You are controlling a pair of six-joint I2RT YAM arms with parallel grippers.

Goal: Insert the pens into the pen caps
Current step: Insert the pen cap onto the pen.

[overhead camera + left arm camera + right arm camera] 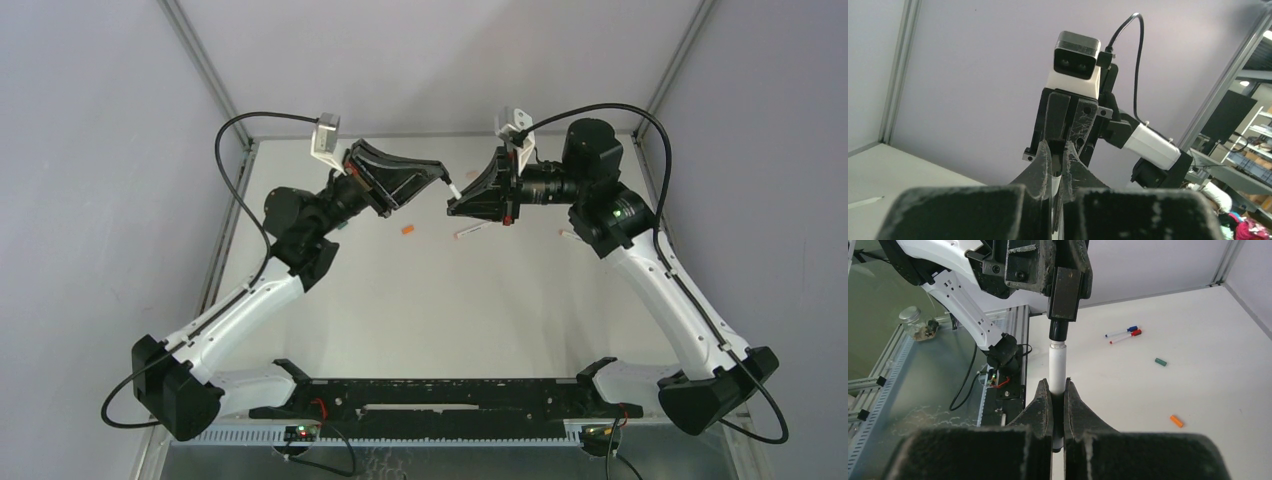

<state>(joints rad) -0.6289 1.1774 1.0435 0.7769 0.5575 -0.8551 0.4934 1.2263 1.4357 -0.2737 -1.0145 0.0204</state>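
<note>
Above the far side of the desk [450,300], pen meets cap.
The right tool [1057,390] pinches a white pen [1057,362]; the left tool [1064,315] pinches a black cap [1059,331], held in line so they can push together. The pen's tip is hidden inside; I cannot tell how deep.

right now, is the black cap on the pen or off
Partly on: black cap in left gripper covers tip of the pen; narrow white collar shows.
</note>
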